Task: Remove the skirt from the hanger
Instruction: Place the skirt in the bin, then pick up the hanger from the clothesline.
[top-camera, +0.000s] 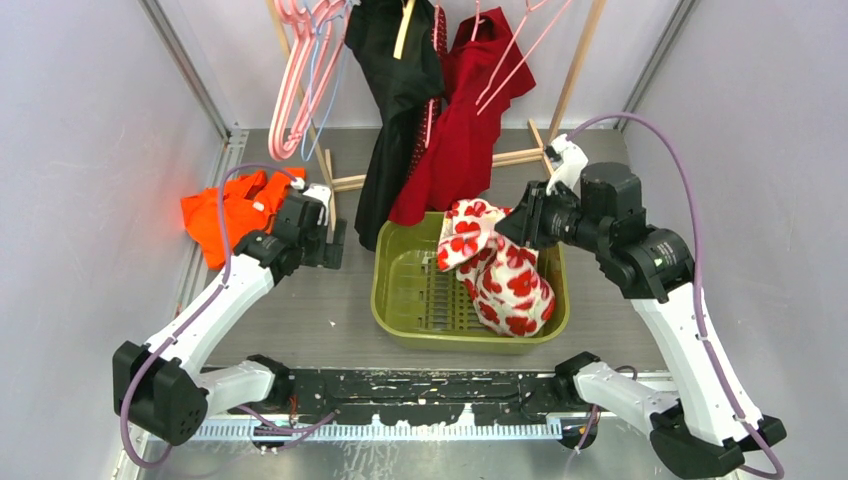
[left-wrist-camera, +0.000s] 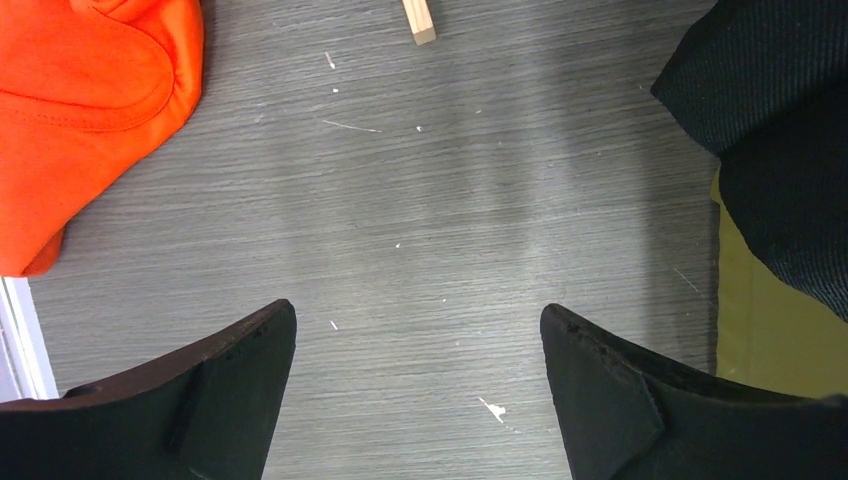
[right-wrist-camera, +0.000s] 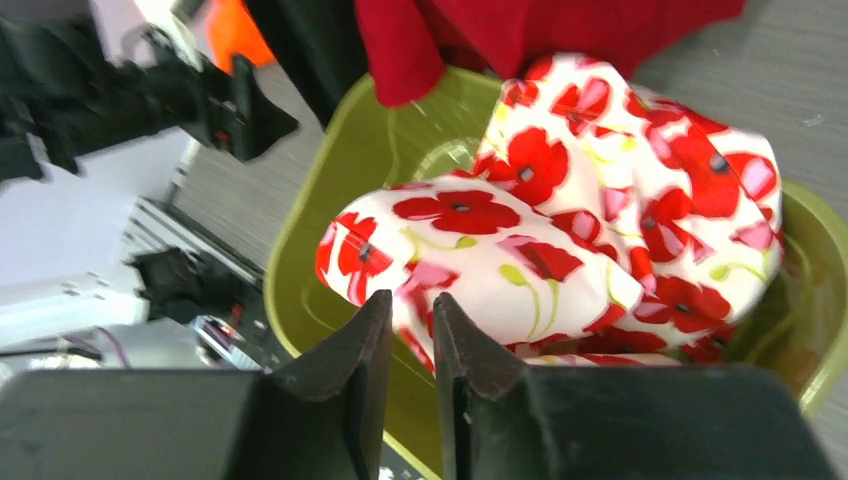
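When the scene is taken from above, the left claw (top-camera: 330, 245) hangs low over the grey counter (top-camera: 320, 320) with its jaws spread wide and nothing in them. An orange garment (top-camera: 225, 212) lies just to its outer side, and a green basket (top-camera: 388, 300) sits just to its inner side, between the two arms. The right claw (top-camera: 512, 225) points in over the basket's far right corner. The floral skirt (top-camera: 505, 285) lies crumpled inside the basket right at its tips, off any hanger, though this view does not show whether they touch. Beyond both claws a black garment (top-camera: 395, 110) and a red garment (top-camera: 465, 130) hang from a rail, and pink hangers (top-camera: 300, 80) hang empty beyond the left claw. From the left wrist, the two fingers stand far apart with only bare counter between them. The orange garment lies ahead to the left, the black garment ahead to the right with the basket's edge under it, and a wooden stick end (left-wrist-camera: 420, 22) lies straight ahead. From the right wrist, the fingers are parted by only a thin slit with no cloth caught in it. The skirt, white with red poppies, lies just past the tips and off to the right, in the basket. The red garment's hem hangs farther ahead.
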